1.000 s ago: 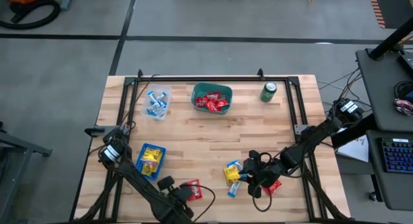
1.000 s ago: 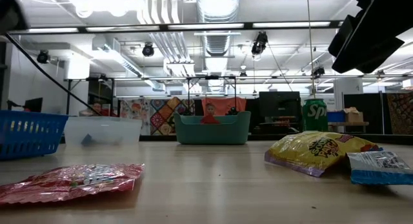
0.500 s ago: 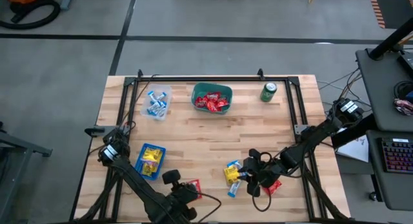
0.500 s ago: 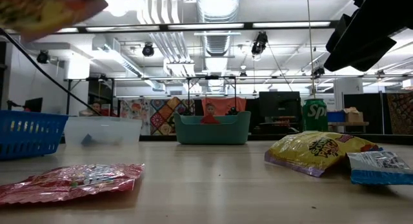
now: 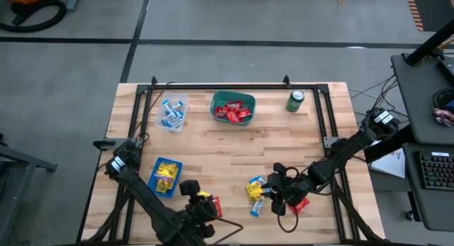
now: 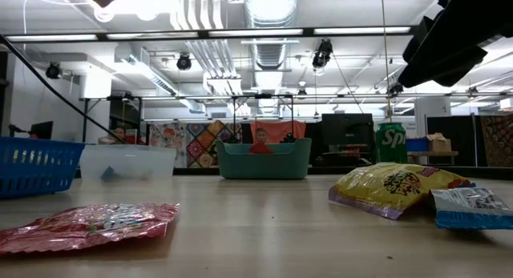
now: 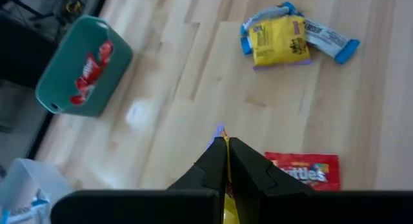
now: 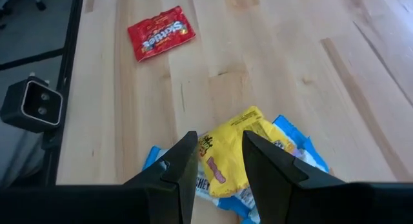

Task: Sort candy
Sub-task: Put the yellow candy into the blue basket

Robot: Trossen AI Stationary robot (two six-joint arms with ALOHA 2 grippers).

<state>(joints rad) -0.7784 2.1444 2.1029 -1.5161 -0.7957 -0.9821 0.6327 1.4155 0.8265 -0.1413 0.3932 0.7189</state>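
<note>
My left gripper (image 5: 199, 200) is shut on a yellow candy packet (image 5: 203, 196), held above the table's near left part. A red packet (image 7: 303, 171) lies flat on the wood just beneath it. My right gripper (image 8: 219, 164) hovers open over a small pile at the near right. Its fingers stand on either side of a yellow packet (image 8: 230, 148) that rests on blue-and-white wrappers (image 8: 293, 143). Another red packet (image 5: 301, 203) lies under the right arm. My left gripper pinches the yellow packet between its two shut fingers; only a thin edge of the wrapper (image 7: 225, 145) shows in the slit between the fingertips. The fingers slant down toward the table. The packet is lifted clear of the wood.
Along the far side stand a clear tub (image 5: 172, 113) with blue-and-white candy, a green tub (image 5: 233, 108) with red packets and a green can (image 5: 296, 101). A blue basket (image 5: 165, 176) with yellow packets sits at the near left. Bare wood lies mid-table.
My left gripper has risen from beside the red packet, carrying the yellow packet up with it, and its wrist has rolled. In the low view the packet climbs toward the top edge. The red packet stays flat on the table.
</note>
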